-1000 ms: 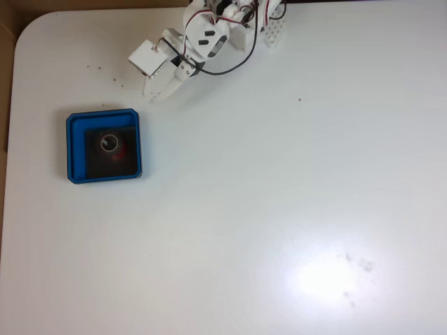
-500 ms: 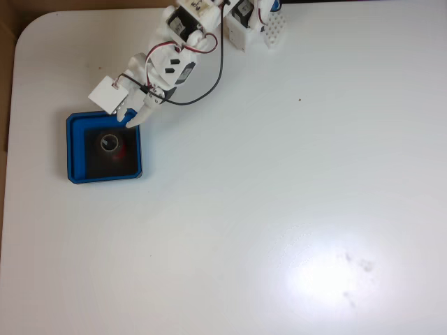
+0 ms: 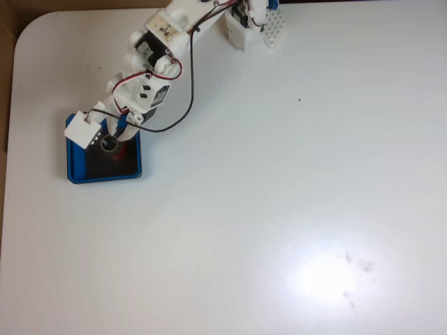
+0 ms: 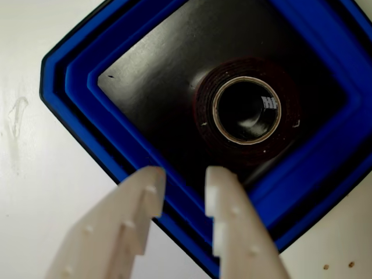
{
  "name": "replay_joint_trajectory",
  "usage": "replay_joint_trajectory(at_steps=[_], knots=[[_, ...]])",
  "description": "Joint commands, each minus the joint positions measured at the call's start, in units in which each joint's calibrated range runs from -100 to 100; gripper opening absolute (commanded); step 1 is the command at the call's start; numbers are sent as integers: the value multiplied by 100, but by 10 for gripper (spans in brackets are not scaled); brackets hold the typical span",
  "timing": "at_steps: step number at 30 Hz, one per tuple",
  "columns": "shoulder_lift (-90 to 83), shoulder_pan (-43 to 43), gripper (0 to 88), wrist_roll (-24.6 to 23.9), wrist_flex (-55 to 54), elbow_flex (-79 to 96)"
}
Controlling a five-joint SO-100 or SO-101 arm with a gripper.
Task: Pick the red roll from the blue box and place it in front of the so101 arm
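Note:
The blue box [image 3: 105, 176] sits at the left of the white table in the fixed view, its floor black. The red roll [image 3: 118, 149] lies flat inside it, with a grey-white core. The so101 arm [image 3: 157, 66] reaches down-left from the table's far edge, and its gripper [image 3: 112, 132] hangs over the box's upper edge. In the wrist view the roll [image 4: 204, 119] lies on the black floor just beyond the fingertips. The gripper [image 4: 181, 179] is open a narrow gap with nothing in it, its tips above the box's blue wall [image 4: 302, 174].
The arm's white base [image 3: 248, 24] stands at the top edge of the table. A brown surface [image 3: 5, 84] borders the table's left side and rounded corner. Bare white tabletop [image 3: 293, 195] spreads to the right and below the box, with a few dark specks.
The arm has swung down and left, from the table above the box to over the box's upper edge. The roll and box have not moved.

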Motion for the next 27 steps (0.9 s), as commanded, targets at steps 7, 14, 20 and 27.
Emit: replay_joint_trajectory(at_steps=[7,14,20,27], knots=[[1319,234,8,-20,519,-1850],[1812,449,9,-20,560,-2281],[1829,439,31,-20,568,-2227],[1896,439,152,-20,577,-2218]])
